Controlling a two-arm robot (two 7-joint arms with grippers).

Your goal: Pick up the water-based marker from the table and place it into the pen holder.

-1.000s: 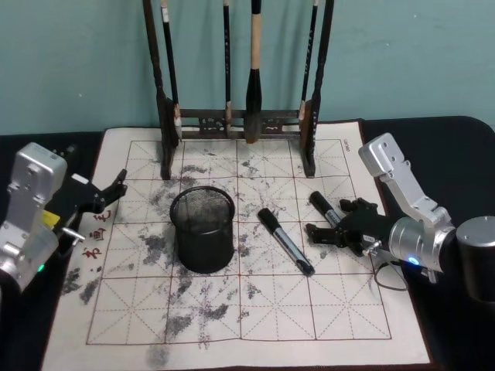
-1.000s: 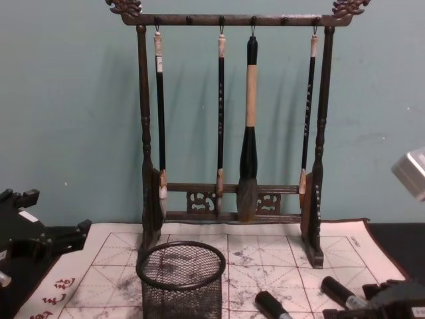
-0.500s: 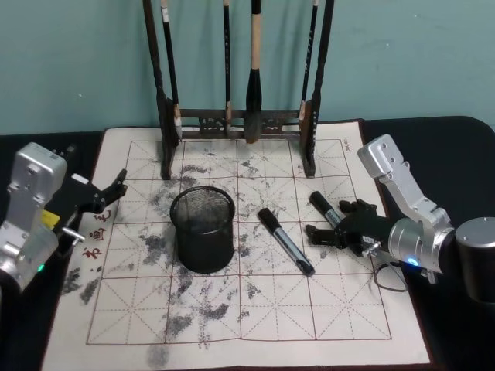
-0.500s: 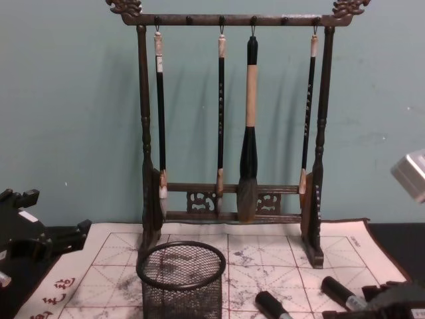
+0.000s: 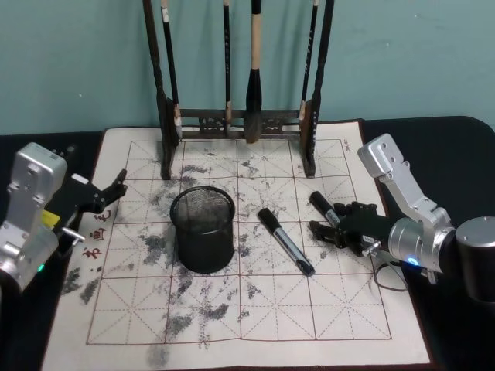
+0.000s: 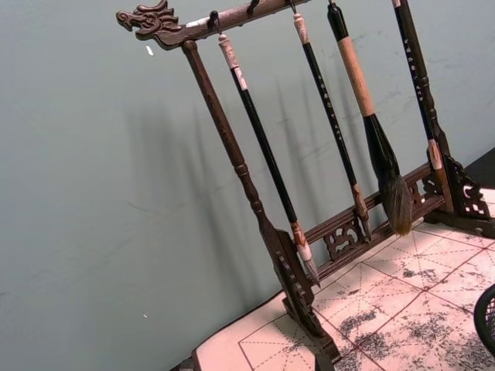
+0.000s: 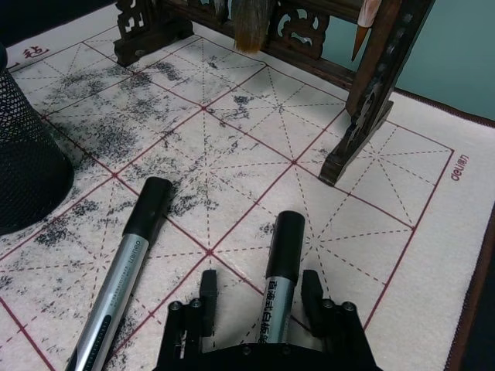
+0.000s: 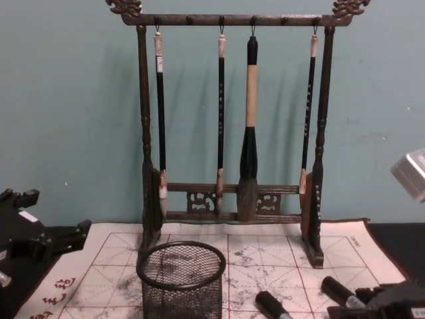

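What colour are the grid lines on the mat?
Red, on a cream mat smudged with black ink; the right wrist view shows it best.

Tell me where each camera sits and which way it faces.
Head: high, looking down on the mat; left end effector and right end effector at the sides.
Chest: low, facing the brush rack; right end effector bottom right.
Left wrist: faces the brush rack.
Right wrist: looks past right end effector straddling a marker.
All share the brush rack.
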